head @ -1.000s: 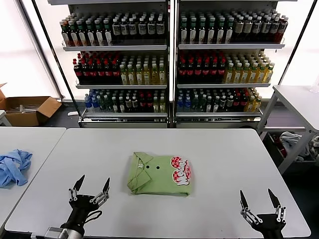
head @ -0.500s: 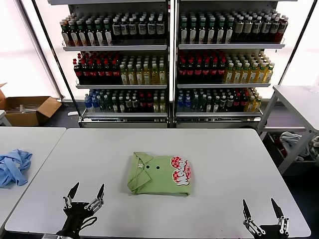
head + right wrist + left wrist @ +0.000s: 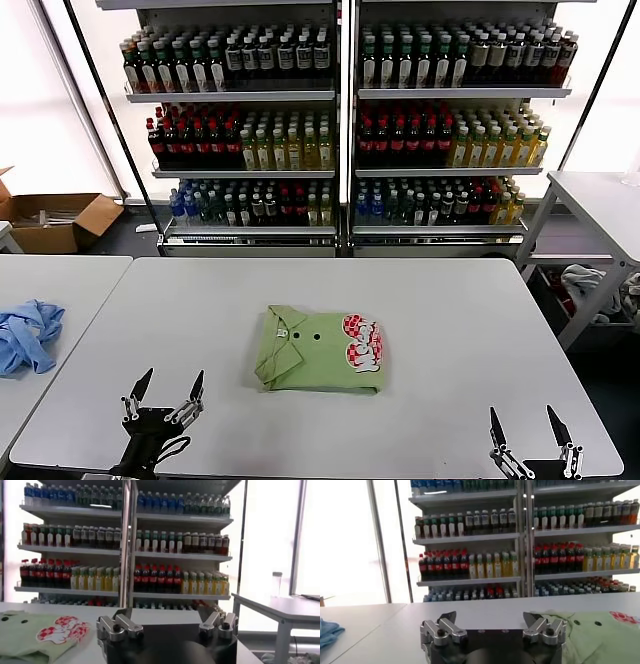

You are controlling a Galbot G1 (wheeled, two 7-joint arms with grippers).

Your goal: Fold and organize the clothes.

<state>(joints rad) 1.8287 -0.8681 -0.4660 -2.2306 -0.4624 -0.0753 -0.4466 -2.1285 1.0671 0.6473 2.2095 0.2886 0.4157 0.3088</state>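
Head view, left to right: left gripper (image 3: 160,399) spread and empty at the near edge, light green checkered-print polo shirt (image 3: 320,349) lying folded mid-table, right gripper (image 3: 529,437) likewise spread, empty; folding appears complete.

Bright daylight floods through the windows (image 3: 45,110) behind the shelves (image 3: 340,95), blown out to white; the surface (image 3: 200,300) shows soft, faint shadows; wrist views look slightly soft.
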